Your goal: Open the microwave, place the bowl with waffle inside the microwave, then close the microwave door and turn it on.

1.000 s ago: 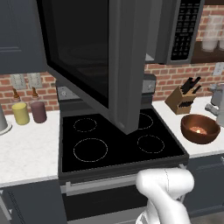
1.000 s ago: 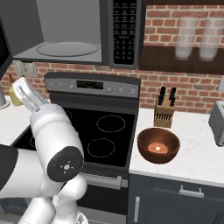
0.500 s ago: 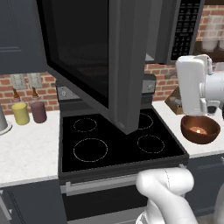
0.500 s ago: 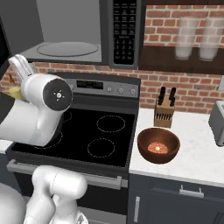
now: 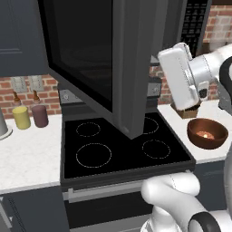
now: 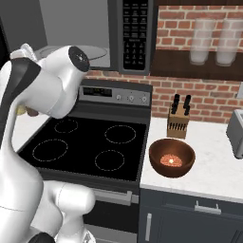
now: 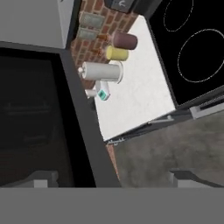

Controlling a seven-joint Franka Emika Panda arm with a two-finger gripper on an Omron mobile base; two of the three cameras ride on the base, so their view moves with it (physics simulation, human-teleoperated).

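With the microwave door (image 5: 106,59) part-open, the tool (image 7: 109,177), fingers apart and empty, should move in behind the door, pushing it wider from its inner side.

No text can be read. Pale markings are seen on the microwave's button panel (image 6: 137,33) and the stove's display (image 6: 100,91), perhaps labels, but they are too blurred.
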